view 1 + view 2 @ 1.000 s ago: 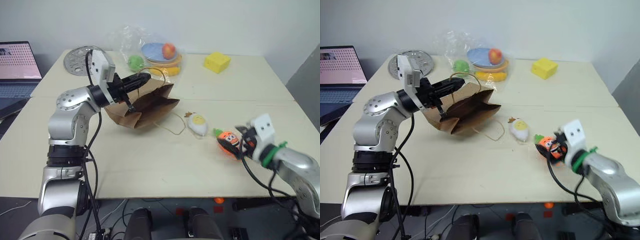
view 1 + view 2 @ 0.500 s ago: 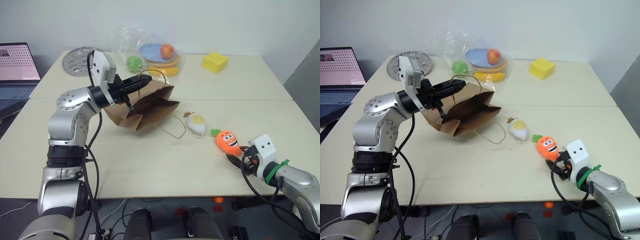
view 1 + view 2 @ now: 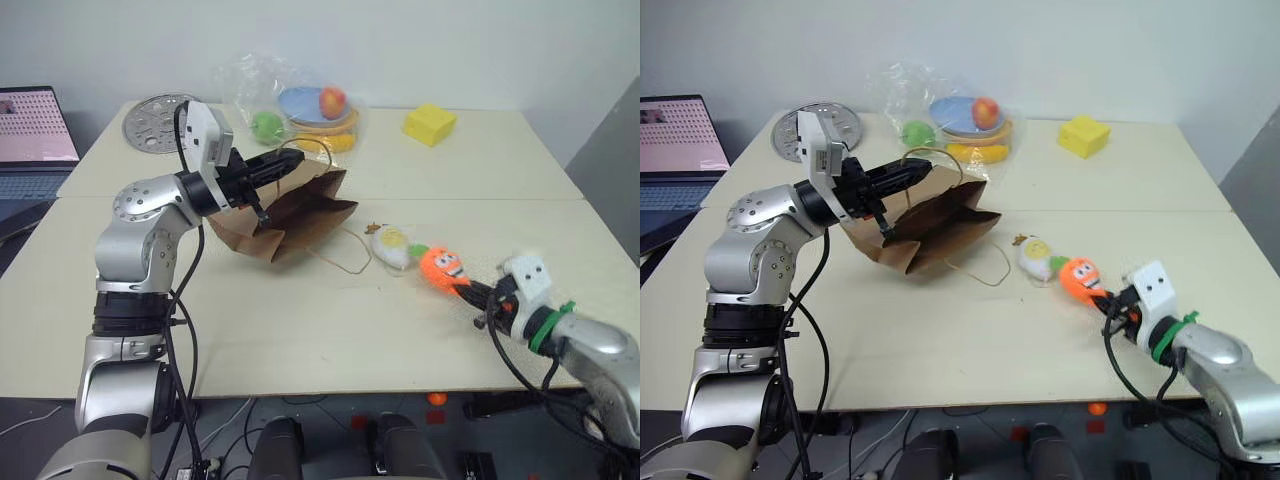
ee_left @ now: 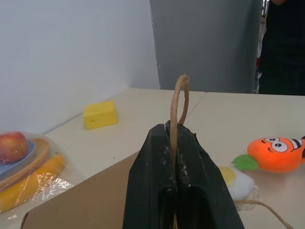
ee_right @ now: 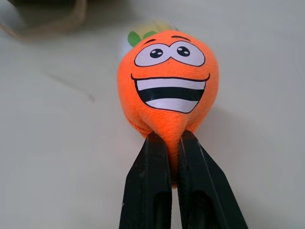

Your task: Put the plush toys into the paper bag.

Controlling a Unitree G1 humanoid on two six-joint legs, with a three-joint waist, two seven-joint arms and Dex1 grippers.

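Paper bag: on table, mouth tilted toward toys, loop handle pinched in closed left end effector. Carrot plush: narrow tip clamped in closed right end effector, green top just beside egg plush. Egg plush: lying on table near bag.

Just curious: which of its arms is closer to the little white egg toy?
Right. Its fingers pinch the carrot right beside the egg toy; the left fingers hold the bag handle farther away.
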